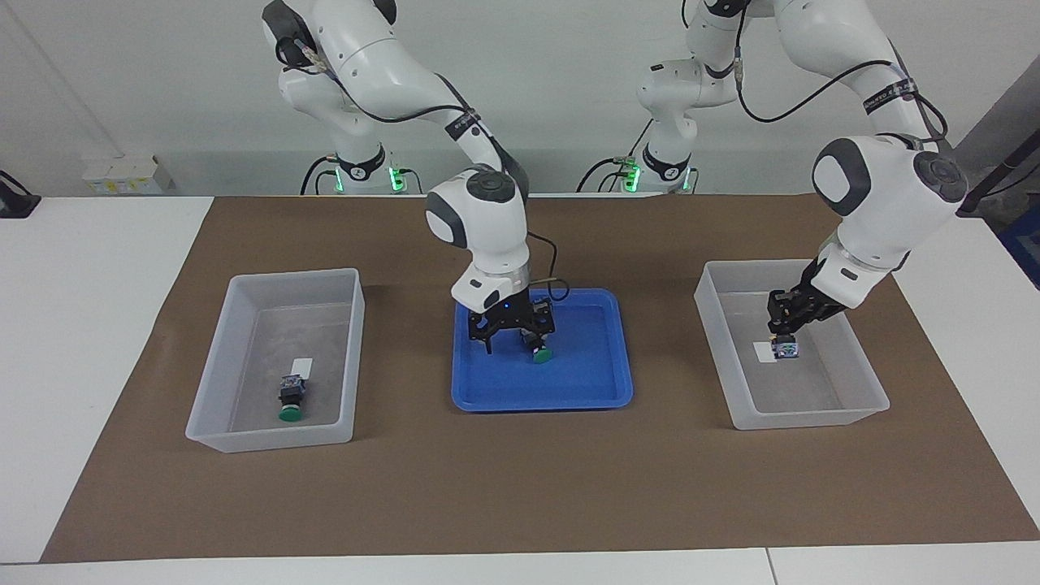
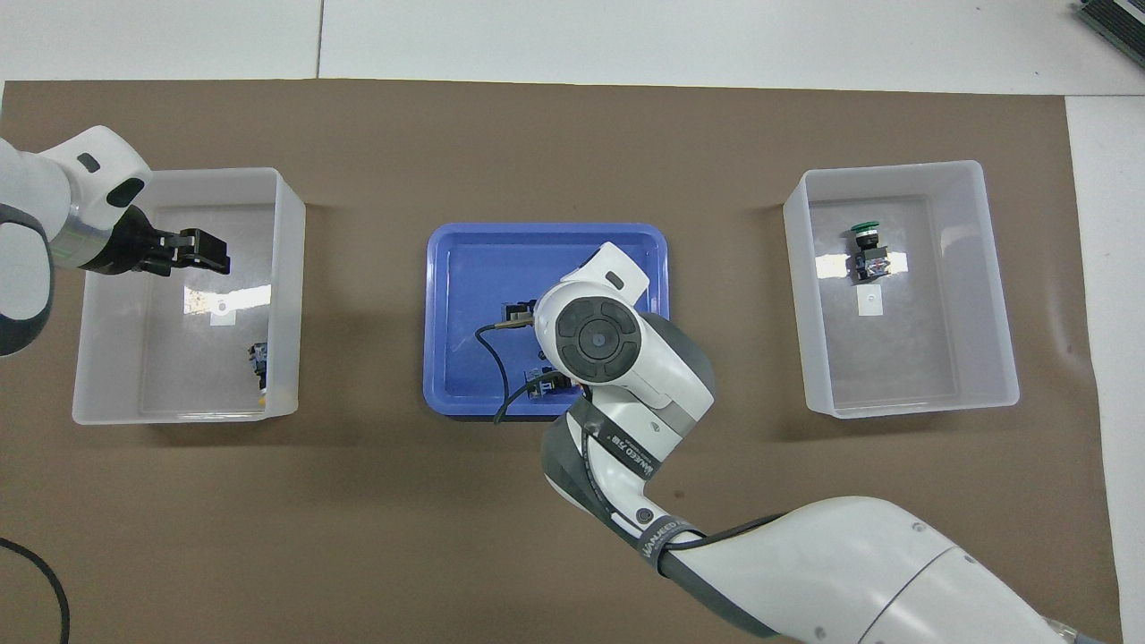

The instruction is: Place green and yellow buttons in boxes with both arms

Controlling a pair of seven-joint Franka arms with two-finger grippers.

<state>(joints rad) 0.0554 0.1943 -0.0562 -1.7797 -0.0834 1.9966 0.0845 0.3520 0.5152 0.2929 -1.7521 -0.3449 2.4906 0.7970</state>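
My right gripper is open and low in the blue tray, with a green-capped button at its finger toward the left arm's end. In the overhead view the arm's wrist hides both. A second green button lies in the clear box at the right arm's end; it also shows in the overhead view. My left gripper is up over the other clear box, opening above a button whose cap is hidden. A yellow-capped button lies against that box's wall toward the tray.
A brown mat covers the white table under the tray and both boxes. Each box has a small white label on its floor. Small white cartons stand at the table's edge nearer the robots, at the right arm's end.
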